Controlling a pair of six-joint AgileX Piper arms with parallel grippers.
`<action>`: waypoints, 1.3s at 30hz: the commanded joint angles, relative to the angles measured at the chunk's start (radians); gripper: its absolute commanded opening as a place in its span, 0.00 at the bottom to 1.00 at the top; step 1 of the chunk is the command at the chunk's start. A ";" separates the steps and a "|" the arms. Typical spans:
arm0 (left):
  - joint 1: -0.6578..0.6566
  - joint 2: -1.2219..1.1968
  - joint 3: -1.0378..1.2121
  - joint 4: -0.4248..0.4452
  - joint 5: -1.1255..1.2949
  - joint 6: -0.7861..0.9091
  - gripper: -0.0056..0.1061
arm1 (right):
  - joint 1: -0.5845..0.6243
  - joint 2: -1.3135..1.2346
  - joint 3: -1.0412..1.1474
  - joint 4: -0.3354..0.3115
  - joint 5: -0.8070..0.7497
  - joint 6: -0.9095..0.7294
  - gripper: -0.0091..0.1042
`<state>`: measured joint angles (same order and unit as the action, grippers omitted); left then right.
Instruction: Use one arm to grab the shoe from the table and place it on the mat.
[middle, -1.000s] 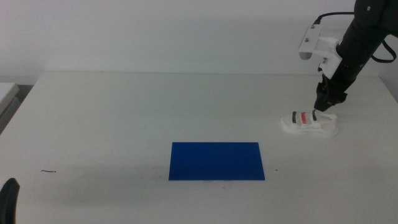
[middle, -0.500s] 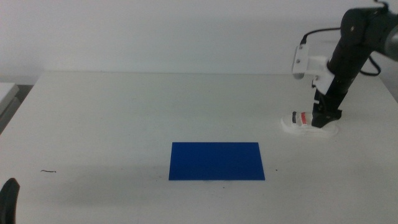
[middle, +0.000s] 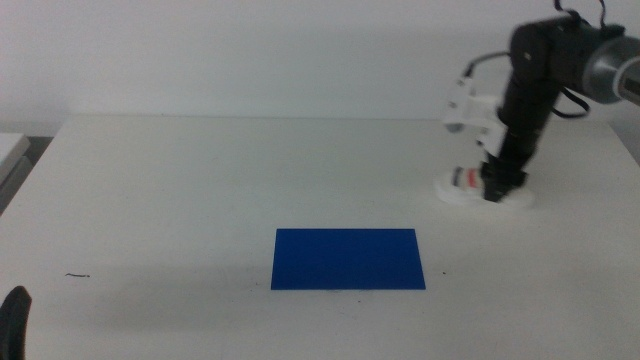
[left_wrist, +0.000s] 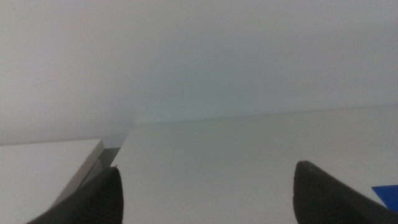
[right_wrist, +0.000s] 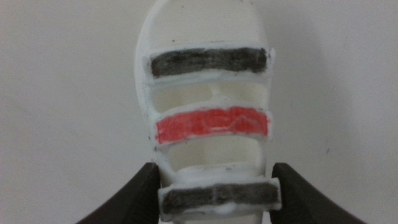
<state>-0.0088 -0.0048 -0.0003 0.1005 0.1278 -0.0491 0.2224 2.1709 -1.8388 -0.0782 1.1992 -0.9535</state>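
Observation:
The white sandal-like shoe (middle: 458, 186) with dark, red and dark straps is at the table's right rear, also seen close up in the right wrist view (right_wrist: 211, 124). My right gripper (middle: 495, 188) points down on it, and its jaws (right_wrist: 214, 193) press both sides of the shoe at the strap nearest the wrist. I cannot tell whether the shoe is off the table. The blue mat (middle: 348, 258) lies flat at the front middle, left of the shoe. My left gripper (middle: 12, 320) waits open at the bottom left corner (left_wrist: 205, 199).
The white table (middle: 200, 180) has a small dark speck (middle: 78, 275) near its front left. A pale wall runs behind the table. A corner of the mat shows in the left wrist view (left_wrist: 388, 193).
My right arm swung left and turned, and its gripper closed in over the shoe. The shoe shifted a little left and away with it. The left arm has not moved.

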 joint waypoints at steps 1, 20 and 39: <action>0.000 0.005 0.000 -0.004 -0.012 -0.001 0.89 | 0.090 -0.069 -0.006 0.003 0.022 0.050 0.08; 0.000 0.005 0.000 -0.004 -0.012 -0.001 0.89 | 0.440 0.001 -0.006 0.061 -0.018 0.059 0.08; 0.000 0.005 0.000 -0.004 -0.012 -0.001 0.89 | 0.431 0.002 0.027 0.069 -0.085 0.119 0.73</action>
<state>-0.0088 -0.0048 -0.0003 0.1005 0.1278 -0.0491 0.6653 2.2148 -1.8234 -0.0064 1.1402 -0.8594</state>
